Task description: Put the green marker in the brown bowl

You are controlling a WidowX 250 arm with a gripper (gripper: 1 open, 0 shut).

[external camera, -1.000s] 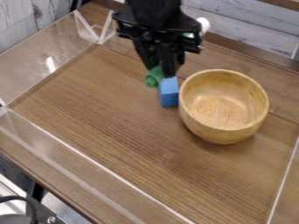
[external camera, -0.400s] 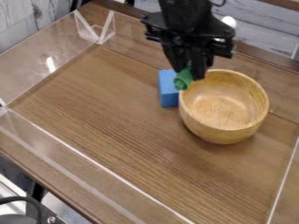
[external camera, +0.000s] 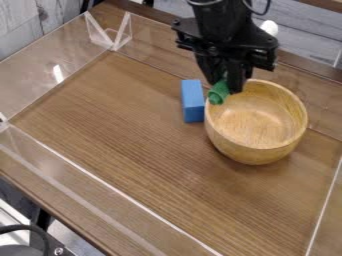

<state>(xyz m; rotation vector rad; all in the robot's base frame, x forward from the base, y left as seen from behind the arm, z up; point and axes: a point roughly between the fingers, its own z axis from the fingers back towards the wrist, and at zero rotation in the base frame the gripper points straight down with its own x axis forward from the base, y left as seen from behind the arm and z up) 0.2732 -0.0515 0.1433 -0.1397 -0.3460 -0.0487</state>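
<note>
A brown wooden table (external camera: 120, 140) is seen, enclosed by low clear plastic walls (external camera: 40, 75), and a small blue block (external camera: 194, 100) lies on it. The green marker (external camera: 217, 94) (only its green end is visible) is clamped in the black gripper (external camera: 225, 84), held above the far-left rim of the brown bowl (external camera: 257, 122), which is round, light and thick-walled.

A brown wood-grain surface (external camera: 120, 150) is enclosed by low clear plastic walls (external camera: 40, 70), on which pale glare is seen. Behind the fingers (external camera: 225, 82), a whitish planked wall (external camera: 307, 30) is seen. Below the surface's near left corner, a black cable (external camera: 20, 240) is glimpsed.
</note>
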